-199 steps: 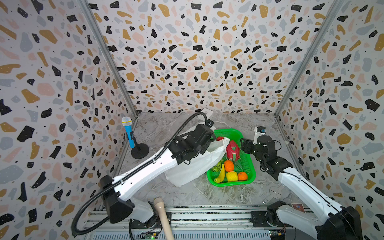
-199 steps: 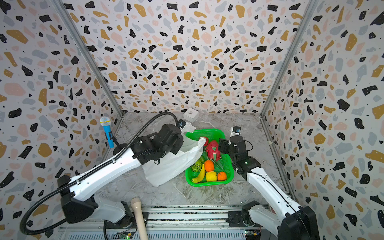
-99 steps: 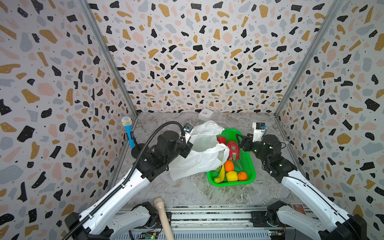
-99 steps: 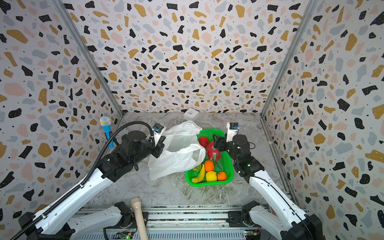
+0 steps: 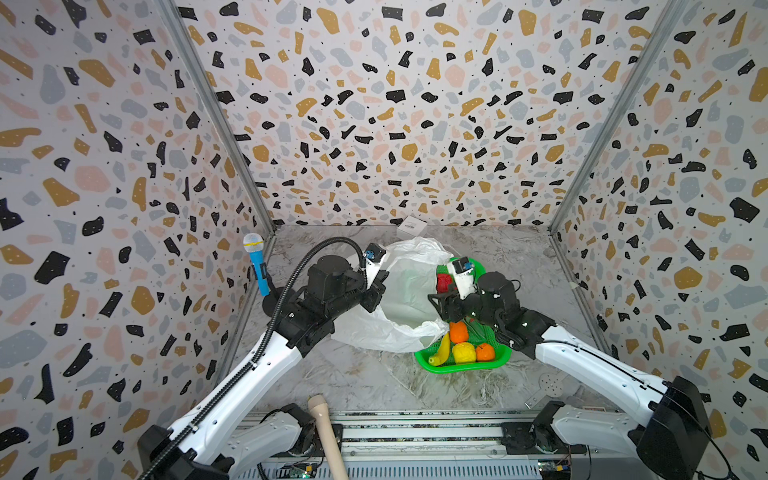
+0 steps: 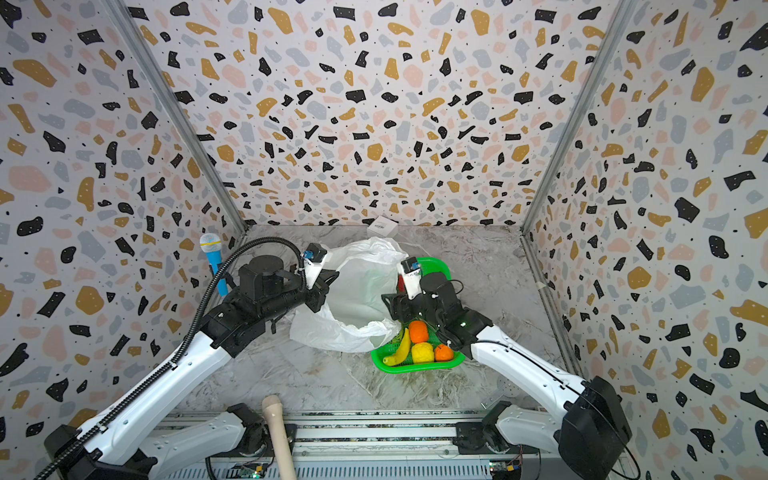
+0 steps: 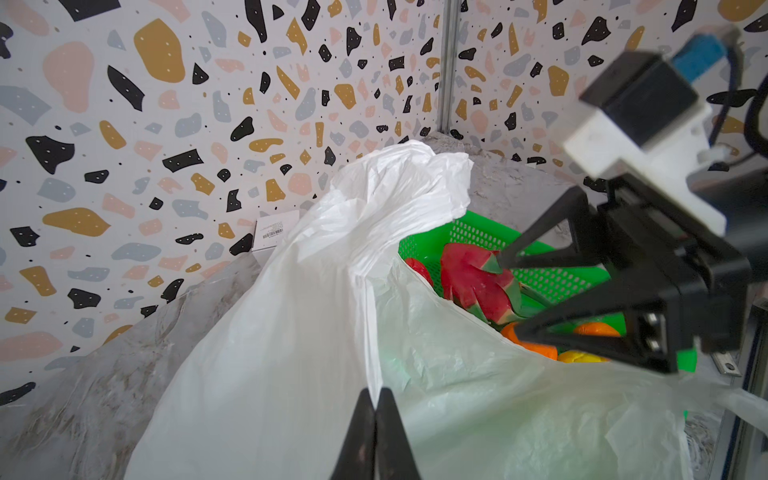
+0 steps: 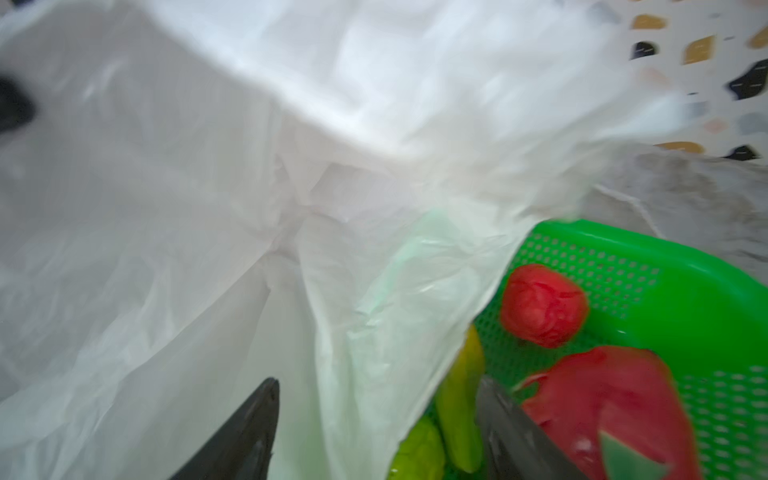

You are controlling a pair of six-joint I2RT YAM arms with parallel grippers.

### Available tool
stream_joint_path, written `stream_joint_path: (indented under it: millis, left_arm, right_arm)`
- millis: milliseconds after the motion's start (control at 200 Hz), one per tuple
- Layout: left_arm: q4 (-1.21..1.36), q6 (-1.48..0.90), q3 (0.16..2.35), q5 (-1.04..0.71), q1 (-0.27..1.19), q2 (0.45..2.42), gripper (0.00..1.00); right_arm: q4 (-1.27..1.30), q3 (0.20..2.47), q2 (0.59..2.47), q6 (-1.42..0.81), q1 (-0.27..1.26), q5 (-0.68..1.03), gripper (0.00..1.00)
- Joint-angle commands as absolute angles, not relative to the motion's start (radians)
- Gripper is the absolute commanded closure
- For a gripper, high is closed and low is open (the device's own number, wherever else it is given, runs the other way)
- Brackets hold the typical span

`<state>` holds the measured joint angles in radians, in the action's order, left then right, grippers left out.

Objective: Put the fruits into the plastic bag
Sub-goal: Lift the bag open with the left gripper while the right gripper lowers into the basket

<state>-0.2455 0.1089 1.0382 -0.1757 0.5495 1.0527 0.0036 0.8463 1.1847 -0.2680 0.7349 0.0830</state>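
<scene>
Terrazzo walls (image 5: pixel 374 124), marbled bench (image 5: pixel 374 374): your crinkly white plastic bag (image 5: pixel 399 286) gapes open against the green mesh basket (image 5: pixel 428 362).
Your left pincer (image 7: pixel 376 395) is pinched tight on the bag's rim. Your right pincer (image 8: pixel 378 384) stands wide, gripping nothing, astride the bag's edge. The small toy fruits (image 5: pixel 463 351) lie in the basket.

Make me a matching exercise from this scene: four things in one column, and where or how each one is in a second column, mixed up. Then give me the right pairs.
Column one
1. left claw
2. right claw
3. banana
4. small white box

Column two
A. lying in the green basket
B. open
C. beside the back wall
D. shut on the plastic bag

Pairs: 1-D, 2-B, 3-A, 4-C
</scene>
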Motion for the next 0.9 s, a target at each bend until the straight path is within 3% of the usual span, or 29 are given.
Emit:
stream_joint_path:
  millis: [0,365,591,896]
  left_arm:
    - [-0.149,0.076,1.025,-0.140,0.540,1.055,1.00]
    - [-0.099,0.063,0.973,-0.112,0.525,1.037,1.00]
    - [-0.075,0.063,0.954,-0.110,0.522,1.019,1.00]
    - [-0.078,0.061,0.960,-0.111,0.520,1.021,1.00]
  right_arm:
    - [-0.018,0.818,1.146,-0.291,0.723,0.041,0.24]
    - [-0.192,0.732,1.006,-0.402,0.560,-0.003,0.23]
    - [-0.338,0.706,1.143,-0.403,0.564,0.109,0.26]
    - [-0.308,0.737,1.278,-0.373,0.567,0.087,0.26]
